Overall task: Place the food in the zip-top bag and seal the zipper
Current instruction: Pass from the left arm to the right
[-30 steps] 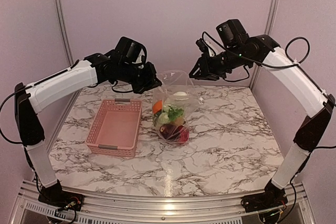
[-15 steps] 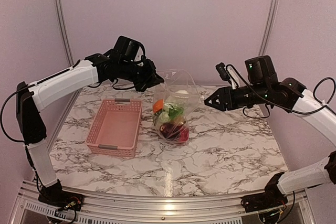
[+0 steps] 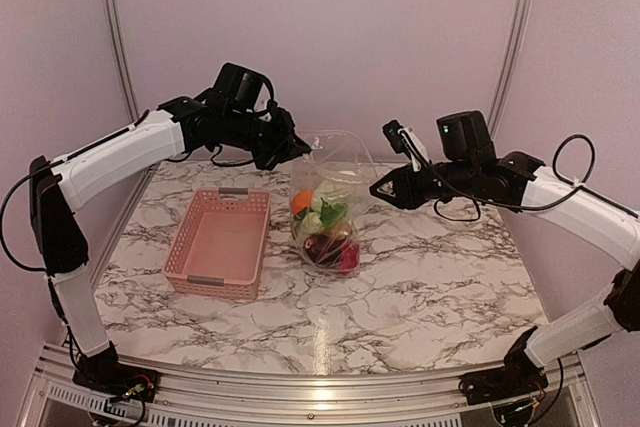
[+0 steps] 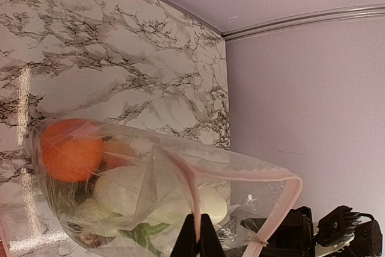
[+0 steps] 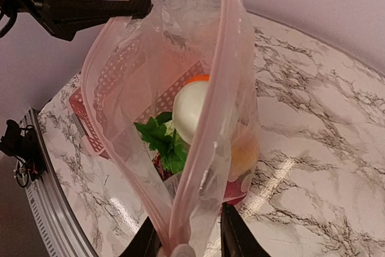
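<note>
1. The zip-top bag [image 3: 335, 187] rests on the table [image 3: 430, 277] with the food [image 3: 325, 227] inside and its mouth unsealed, stretched between both end effectors.
2. Left end effector [image 3: 298, 152]: pressed together, pinching one corner of the mouth.
3. Right end effector [image 3: 377, 190]: spread, straddling the opposite corner. The zipper [image 5: 224, 58] runs straight ahead of it toward the left one, so the right is likely the one to close it.

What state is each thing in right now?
zip-top bag: held upright, mouth open
zipper: unsealed
food: inside the bag
pink basket: empty
left end effector: shut on bag rim
right end effector: open, straddling zipper end
</note>
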`<state>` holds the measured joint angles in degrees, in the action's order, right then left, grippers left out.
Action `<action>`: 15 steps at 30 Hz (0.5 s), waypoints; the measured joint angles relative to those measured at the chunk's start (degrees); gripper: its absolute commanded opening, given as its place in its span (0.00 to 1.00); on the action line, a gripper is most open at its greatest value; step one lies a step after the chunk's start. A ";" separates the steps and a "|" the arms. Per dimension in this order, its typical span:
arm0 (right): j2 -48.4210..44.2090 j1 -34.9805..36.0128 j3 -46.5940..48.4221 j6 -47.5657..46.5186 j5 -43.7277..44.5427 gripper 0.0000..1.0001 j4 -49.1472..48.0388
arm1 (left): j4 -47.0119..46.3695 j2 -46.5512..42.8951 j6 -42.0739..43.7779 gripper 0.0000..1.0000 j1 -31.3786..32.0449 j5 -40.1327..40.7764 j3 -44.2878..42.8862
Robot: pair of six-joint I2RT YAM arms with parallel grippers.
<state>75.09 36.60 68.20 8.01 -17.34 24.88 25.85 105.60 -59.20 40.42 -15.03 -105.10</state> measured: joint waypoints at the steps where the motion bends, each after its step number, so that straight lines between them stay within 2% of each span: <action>1: 0.76 0.09 0.24 -0.59 0.09 0.21 -0.24 | 0.15 0.00 0.11 0.00 -0.11 0.00 0.00; 2: 1.27 0.17 0.37 -0.98 0.17 0.19 -0.50 | 0.24 0.00 0.26 0.00 -0.24 0.00 0.00; 4: 1.97 0.48 0.59 -1.62 0.37 0.14 -0.87 | 0.59 0.00 0.87 0.06 -0.63 0.00 -0.15; 7: 2.05 1.18 1.38 -2.78 0.57 0.08 -0.87 | 3.32 0.02 4.31 0.24 -1.09 0.50 -2.23; 10: 2.23 1.90 3.15 -3.91 0.63 0.07 -0.63 | 5.31 -0.13 9.66 0.37 -1.14 2.12 -5.57; 15: 4.26 4.17 9.01 -5.92 1.01 0.07 1.11 | 5.77 -4.57 23.91 0.47 -1.16 6.34 -3.48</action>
<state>79.35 40.77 77.21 2.09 -16.34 26.00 31.62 101.03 -35.29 39.27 -8.69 -108.57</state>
